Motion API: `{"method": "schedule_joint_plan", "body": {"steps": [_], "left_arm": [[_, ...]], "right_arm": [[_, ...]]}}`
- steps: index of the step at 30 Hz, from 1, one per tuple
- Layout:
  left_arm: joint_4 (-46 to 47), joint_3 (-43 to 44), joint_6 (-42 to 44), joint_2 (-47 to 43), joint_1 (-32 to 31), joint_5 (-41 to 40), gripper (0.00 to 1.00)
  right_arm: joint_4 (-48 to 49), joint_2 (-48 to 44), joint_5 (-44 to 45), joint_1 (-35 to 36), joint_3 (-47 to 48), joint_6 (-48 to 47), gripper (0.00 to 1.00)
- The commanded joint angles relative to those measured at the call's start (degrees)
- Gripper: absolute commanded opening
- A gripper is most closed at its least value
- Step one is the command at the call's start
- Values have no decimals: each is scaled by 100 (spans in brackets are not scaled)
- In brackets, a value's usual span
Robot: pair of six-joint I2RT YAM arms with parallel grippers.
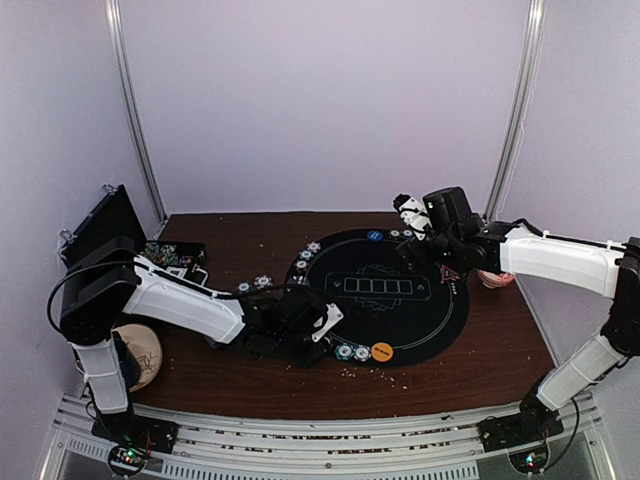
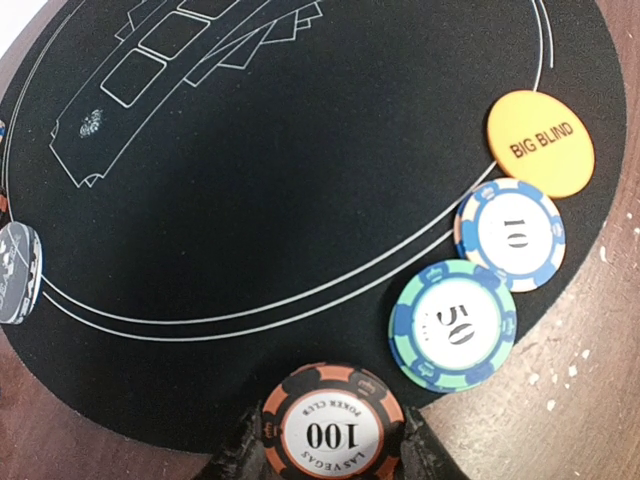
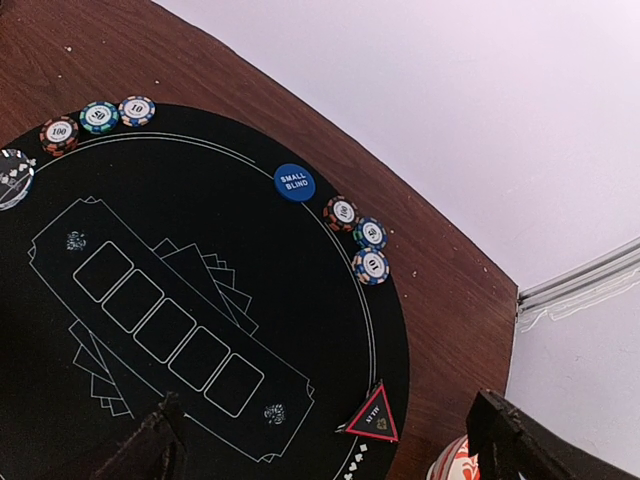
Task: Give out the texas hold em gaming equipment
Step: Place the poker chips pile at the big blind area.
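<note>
Pinching the 100 chip (image 2: 333,430) flat between its two fingers, the left pincer (image 2: 332,445) sits low at the near rim of the mat (image 2: 250,200). The chip overlaps the mat's edge; whether it rests there or is just lifted cannot be told. Just to its right lies the 50 chip (image 2: 452,325), mostly on the mat with only its edge over the rim. The 10 chip (image 2: 510,233) touches it on the far side, and the orange disc (image 2: 540,142), printed BIG BLIND, lies just beyond that, mostly outside the mat's white lines. A grey chip (image 2: 18,272) shows at the mat's left rim.

The right pincer (image 3: 335,440) is spread wide and holds nothing. It hangs over the right part of the mat, with the red triangle (image 3: 373,415) below it, between the fingers and near the mat's edge. The bowl (image 3: 455,465) is just off the mat beside the triangle. Farther along that rim lies a chip trio (image 3: 371,234) marked 100, 50 and 10, each touching the next, and the blue disc (image 3: 294,182), printed SMALL BLIND, lies near its end. A second trio (image 3: 99,116) with the same marks lies at the rim well apart from the first.
</note>
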Motion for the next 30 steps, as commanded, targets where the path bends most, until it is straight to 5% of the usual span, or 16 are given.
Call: {"method": "schedule_joint_plan", "body": {"steps": [1,30], "left_arm": [[260,138,77,142,42,-29,38],[259,285,155,427,44,141,45]], "right_arm": [[39,-7,8,-20,-46,-31,100],[26,-24,-31,-24,-51,-27,100]]}}
